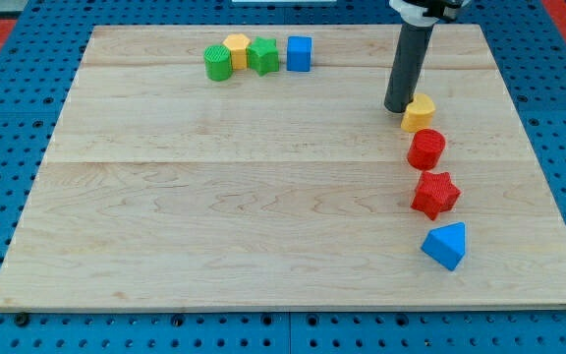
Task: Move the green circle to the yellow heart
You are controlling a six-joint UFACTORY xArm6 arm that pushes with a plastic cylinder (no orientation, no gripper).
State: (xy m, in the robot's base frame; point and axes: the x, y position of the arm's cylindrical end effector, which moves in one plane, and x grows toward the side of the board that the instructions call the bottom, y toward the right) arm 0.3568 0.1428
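The green circle is a green cylinder near the view's top, left of centre, touching a yellow block behind it. The yellow heart lies at the view's right, upper part. My tip rests on the board just left of the yellow heart, touching or nearly touching it. The tip is far to the right of the green circle.
A green star and a blue cube stand in the row right of the green circle. Below the yellow heart lie a red cylinder, a red star and a blue triangle. The wooden board ends at blue pegboard.
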